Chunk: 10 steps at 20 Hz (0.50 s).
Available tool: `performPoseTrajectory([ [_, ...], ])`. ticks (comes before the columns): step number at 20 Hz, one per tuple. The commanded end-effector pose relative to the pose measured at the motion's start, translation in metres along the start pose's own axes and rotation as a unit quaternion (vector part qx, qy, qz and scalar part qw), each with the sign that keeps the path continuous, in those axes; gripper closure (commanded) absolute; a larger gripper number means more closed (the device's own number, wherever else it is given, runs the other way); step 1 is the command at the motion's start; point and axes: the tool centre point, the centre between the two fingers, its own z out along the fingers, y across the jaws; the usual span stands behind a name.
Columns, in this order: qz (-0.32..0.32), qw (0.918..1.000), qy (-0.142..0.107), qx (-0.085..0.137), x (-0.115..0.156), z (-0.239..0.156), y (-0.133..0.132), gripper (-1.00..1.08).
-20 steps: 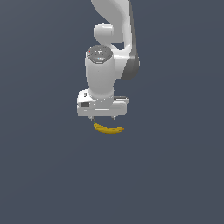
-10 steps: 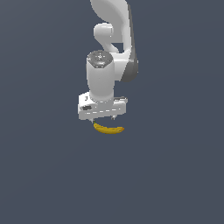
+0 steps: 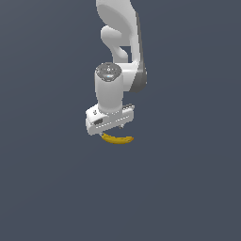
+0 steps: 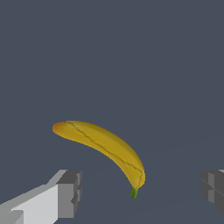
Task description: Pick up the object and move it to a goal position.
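The task looks barely begun: the gripper (image 4: 138,192) hovers with fingers (image 4: 70,192) spread wide on either side of the banana (image 4: 103,146) (lying untouched on the plain grey floor (image 3: 188,188)), so grasp, lift and carry all remain.

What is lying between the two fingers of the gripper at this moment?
In the wrist view, the banana lies between the open gripper's fingers, its green stem end nearest the middle. Neither finger touches it.

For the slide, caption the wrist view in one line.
Open hand poised above the yellow banana, fingers apart on either side, not touching it.
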Motion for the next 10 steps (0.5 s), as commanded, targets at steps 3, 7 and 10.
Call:
performPoseTrajectory([
  [3, -0.064, 0.9979, -0.001, 0.001, -0.003, 0.013, -0.003, -0.92],
  [7, -0.120, 0.9927, -0.001, 0.003, -0.006, 0.023, -0.006, -0.92],
  [10, -0.162, 0.9868, -0.001, 0.004, -0.009, 0.031, -0.008, -0.92],
])
